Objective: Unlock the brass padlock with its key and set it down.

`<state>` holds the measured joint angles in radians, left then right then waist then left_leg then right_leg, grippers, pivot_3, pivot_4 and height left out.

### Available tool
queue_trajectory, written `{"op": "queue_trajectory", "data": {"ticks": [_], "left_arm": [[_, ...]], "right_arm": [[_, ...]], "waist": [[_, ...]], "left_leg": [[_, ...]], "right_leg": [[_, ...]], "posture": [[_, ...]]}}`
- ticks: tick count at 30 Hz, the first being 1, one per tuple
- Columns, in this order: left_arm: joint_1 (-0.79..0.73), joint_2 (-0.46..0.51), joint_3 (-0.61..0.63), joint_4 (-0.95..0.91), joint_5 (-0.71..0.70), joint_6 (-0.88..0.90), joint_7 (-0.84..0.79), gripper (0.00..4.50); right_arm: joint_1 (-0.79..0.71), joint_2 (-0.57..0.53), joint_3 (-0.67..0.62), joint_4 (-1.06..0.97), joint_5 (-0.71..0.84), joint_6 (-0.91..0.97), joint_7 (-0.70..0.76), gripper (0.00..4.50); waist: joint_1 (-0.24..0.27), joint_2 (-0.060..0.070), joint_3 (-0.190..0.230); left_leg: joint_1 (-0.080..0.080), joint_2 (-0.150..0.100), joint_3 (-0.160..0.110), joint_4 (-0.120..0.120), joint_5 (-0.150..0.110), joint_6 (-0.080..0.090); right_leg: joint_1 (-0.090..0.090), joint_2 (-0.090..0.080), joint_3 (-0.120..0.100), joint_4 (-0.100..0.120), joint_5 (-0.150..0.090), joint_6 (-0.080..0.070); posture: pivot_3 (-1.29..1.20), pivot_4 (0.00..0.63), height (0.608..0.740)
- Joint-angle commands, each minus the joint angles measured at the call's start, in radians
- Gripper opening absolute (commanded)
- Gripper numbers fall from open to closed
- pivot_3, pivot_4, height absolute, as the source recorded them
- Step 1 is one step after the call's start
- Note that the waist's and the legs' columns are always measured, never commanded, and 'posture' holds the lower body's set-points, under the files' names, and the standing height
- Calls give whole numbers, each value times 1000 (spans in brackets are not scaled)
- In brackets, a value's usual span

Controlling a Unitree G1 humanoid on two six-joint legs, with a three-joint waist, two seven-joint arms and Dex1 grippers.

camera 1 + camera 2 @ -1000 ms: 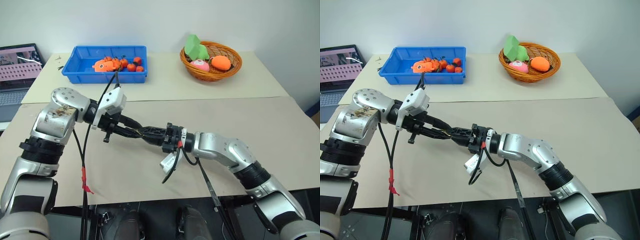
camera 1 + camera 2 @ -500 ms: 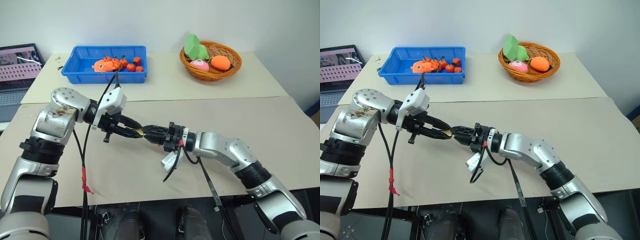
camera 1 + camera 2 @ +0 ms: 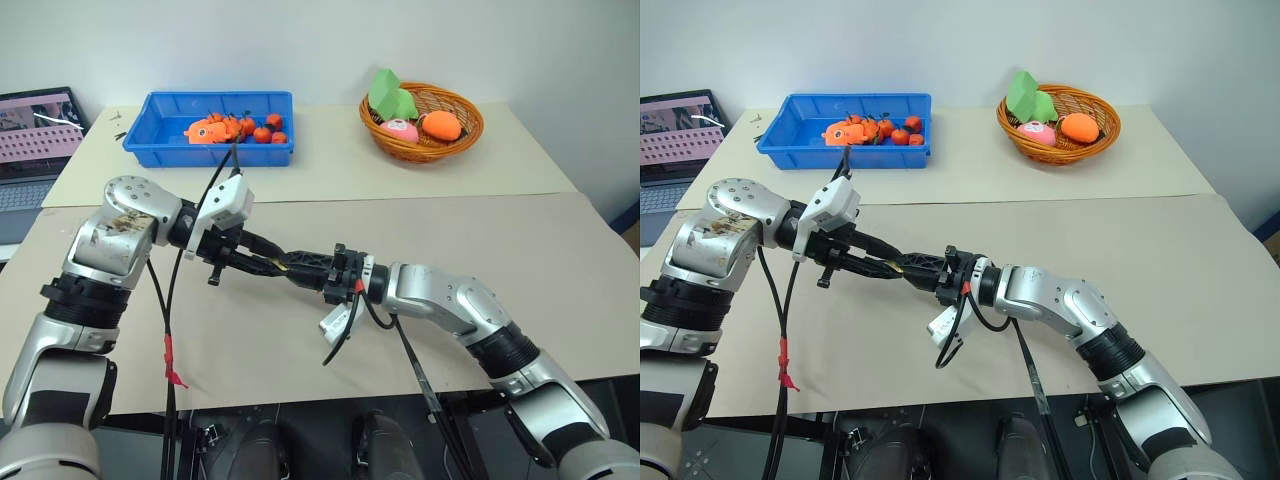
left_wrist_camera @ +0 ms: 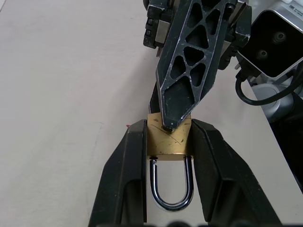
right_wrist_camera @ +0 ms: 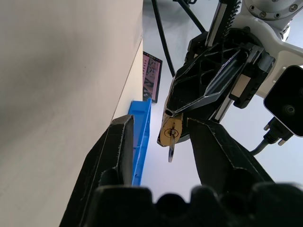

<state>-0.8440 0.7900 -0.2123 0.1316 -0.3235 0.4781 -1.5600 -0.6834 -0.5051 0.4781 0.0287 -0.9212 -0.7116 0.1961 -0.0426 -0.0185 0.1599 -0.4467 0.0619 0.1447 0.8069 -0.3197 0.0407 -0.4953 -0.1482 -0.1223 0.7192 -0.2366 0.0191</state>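
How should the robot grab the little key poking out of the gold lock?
Pinch the key by its free end, the bit sticking out of the brass padlock. Come in from the end opposite the shackle, because the left gripper clamps the body's two sides. One finger on each side of the thin key would probably be best for turning it.

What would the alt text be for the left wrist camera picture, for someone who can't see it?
A small brass padlock is clamped between the two black fingers of the left end effector, its silvery shackle closed and pointing toward the camera. The right end effector reaches in from opposite, one black latticed finger touching the padlock's far face, above a beige tabletop.
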Motion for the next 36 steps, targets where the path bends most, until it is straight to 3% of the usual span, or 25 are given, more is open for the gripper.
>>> {"op": "queue_trajectory", "data": {"ticks": [1,3,19,21,27,36], "left_arm": [[-18,4,33,-24,-19,-7,2,810],[-19,3,33,-22,-20,-6,2,810],[-27,-5,35,-8,-20,1,17,810],[-30,-3,43,-10,-40,30,10,1821],[-31,5,55,-28,-75,54,-10,3639],[-92,28,130,79,-151,217,4,3639]], "right_arm": [[-13,0,-31,-35,22,11,-7,886],[-13,1,-32,-35,19,10,-9,130],[-12,13,-35,-47,19,22,-3,103],[-11,13,-35,-50,15,25,-6,103],[-12,14,-34,-48,13,25,-9,103],[-8,6,-40,-46,14,24,-14,103]], "waist": [[0,0,0],[0,0,0],[0,0,0],[0,0,0],[0,0,0],[0,0,0]], "left_leg": [[0,0,0,0,0,0],[0,0,0,0,0,0],[0,0,0,0,0,0],[0,0,0,0,0,0],[0,0,0,0,0,0],[0,0,0,0,0,0]], "right_leg": [[0,0,0,0,0,0],[0,0,0,0,0,0],[0,0,0,0,0,0],[0,0,0,0,0,0],[0,0,0,0,0,0],[0,0,0,0,0,0]], "posture": [[0,150,676],[0,150,676],[0,150,676],[0,150,676],[0,150,676],[0,150,676]]}}
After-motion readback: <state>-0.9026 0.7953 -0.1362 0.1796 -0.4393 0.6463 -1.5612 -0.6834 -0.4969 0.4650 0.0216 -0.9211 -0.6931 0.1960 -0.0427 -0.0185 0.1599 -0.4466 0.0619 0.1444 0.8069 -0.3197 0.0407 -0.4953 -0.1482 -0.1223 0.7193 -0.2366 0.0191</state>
